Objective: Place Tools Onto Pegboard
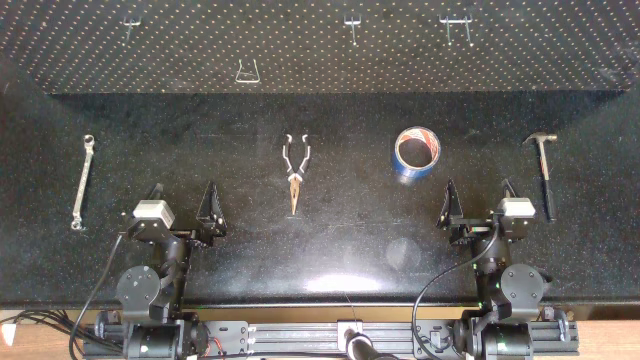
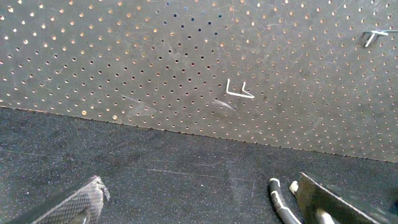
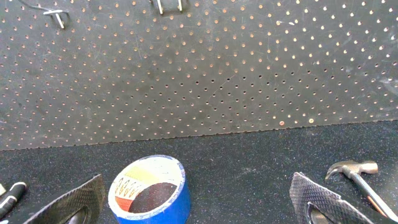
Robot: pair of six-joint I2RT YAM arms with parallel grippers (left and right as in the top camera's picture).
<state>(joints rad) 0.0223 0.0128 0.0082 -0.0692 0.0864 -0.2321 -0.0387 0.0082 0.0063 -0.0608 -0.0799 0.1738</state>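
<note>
Dark speckled worktop point(image 1: 350, 250) runs back to a perforated pegboard point(image 1: 300, 40) in the top view, and wire hooks point(image 1: 248, 72) are set in the board. Four tools lie in a row on the worktop, none on the board. A combination wrench point(image 1: 78, 183) is far left, and needle-nose pliers point(image 1: 295, 172) lie in the middle, nose toward the arms. A blue tape roll point(image 1: 417, 153) lies right of them, and a claw hammer point(image 1: 543, 165) is far right, head toward the board. The left gripper point(image 1: 183, 205) sits between wrench and pliers, fingers spread and empty. The right gripper point(image 1: 478, 205) sits between tape roll and hammer, also spread and empty.

From the left wrist, the pliers' handles lie just beside one finger, and the pegboard stands ahead.

From the right wrist, the tape roll lies flat, hole up, just beside one finger. The hammer's head lies near the other.
</note>
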